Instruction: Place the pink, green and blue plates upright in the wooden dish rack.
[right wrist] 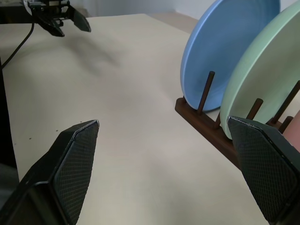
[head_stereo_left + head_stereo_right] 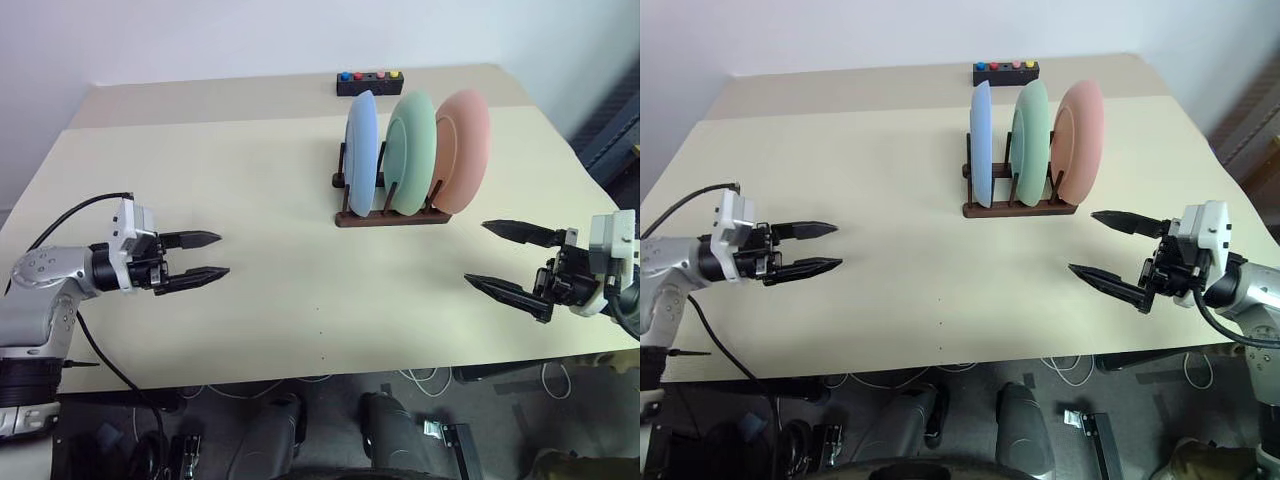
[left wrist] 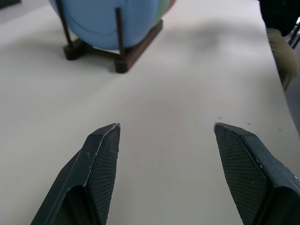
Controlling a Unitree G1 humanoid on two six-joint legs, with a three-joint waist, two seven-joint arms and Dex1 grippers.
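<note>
Where pegs rise, dark brown wooden dish rack (image 2: 392, 215).

The worktop (image 2: 250, 260) is bare and wide between the left gripper (image 2: 205, 258) and the right gripper (image 2: 505, 260), so a hand can slide across there with nothing to bump. Farther back stands the wooden dish rack (image 2: 390, 215) with the blue plate (image 2: 361, 150), green plate (image 2: 411, 150) and pink plate (image 2: 462, 148) upright in it, like a wall. Behind it, near the far edge, sits a small black box (image 2: 369, 82), with a wide stretch between.
</note>
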